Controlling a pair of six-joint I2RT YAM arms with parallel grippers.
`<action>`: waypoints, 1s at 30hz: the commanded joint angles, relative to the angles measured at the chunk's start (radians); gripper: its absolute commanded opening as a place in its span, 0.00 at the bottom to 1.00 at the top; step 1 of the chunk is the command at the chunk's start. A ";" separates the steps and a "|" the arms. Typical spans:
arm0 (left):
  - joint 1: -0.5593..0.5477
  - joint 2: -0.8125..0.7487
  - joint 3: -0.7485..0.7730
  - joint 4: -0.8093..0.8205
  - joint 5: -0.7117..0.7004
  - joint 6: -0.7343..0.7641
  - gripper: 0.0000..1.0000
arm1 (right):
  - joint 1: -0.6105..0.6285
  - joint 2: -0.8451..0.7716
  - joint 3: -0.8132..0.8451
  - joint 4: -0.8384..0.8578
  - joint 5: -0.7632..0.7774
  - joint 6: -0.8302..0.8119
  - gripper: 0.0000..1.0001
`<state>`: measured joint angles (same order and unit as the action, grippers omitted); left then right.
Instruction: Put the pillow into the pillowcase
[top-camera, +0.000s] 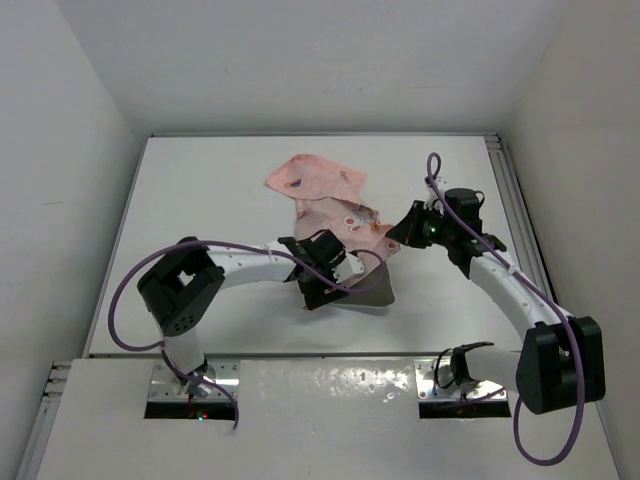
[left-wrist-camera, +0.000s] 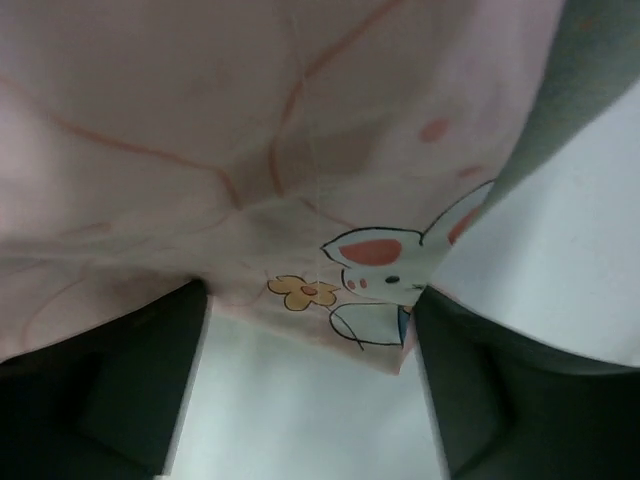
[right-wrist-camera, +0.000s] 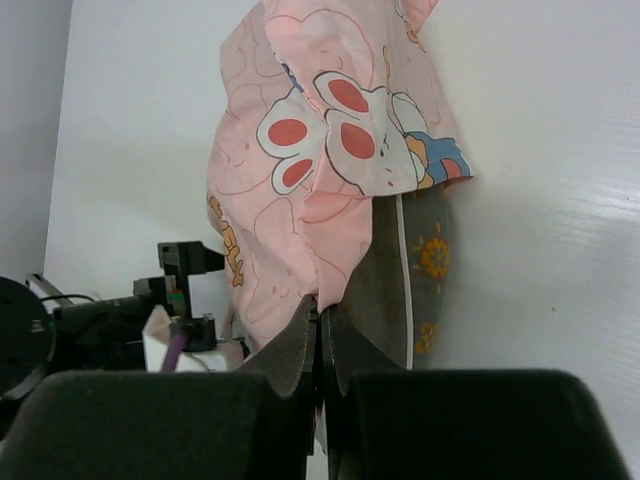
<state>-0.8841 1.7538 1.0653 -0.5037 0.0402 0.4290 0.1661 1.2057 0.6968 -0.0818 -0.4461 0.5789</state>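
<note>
Pillowcase (right-wrist-camera: 300, 180) fabric is pinched between the closed fingers of the right gripper (right-wrist-camera: 320, 318). The left gripper (left-wrist-camera: 310, 298) is spread wide with nothing gripped, cloth just in front of it. The pillow (right-wrist-camera: 420, 270) is partly sheathed, its near end exposed, mid-table (top-camera: 200, 200).

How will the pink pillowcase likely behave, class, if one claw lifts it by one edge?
Probably floppy: the pillowcase lies in crumpled folds. Likely thin and light: the shut right claw pinches its edge, and it drapes over the pillow. It would probably sag, not hold its mouth open.
</note>
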 joint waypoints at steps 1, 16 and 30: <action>-0.018 0.021 -0.028 0.063 -0.036 -0.032 0.73 | 0.006 -0.012 0.015 0.053 0.007 0.009 0.00; 0.097 -0.143 0.269 -0.228 -0.013 0.006 0.00 | -0.002 -0.041 0.116 0.013 0.020 0.019 0.00; 0.244 -0.183 0.737 -0.426 0.066 0.111 0.00 | -0.033 -0.023 0.356 0.045 -0.039 0.113 0.00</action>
<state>-0.6655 1.5768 1.7695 -0.8974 0.0944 0.4953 0.1390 1.1938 1.0019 -0.0895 -0.4721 0.6895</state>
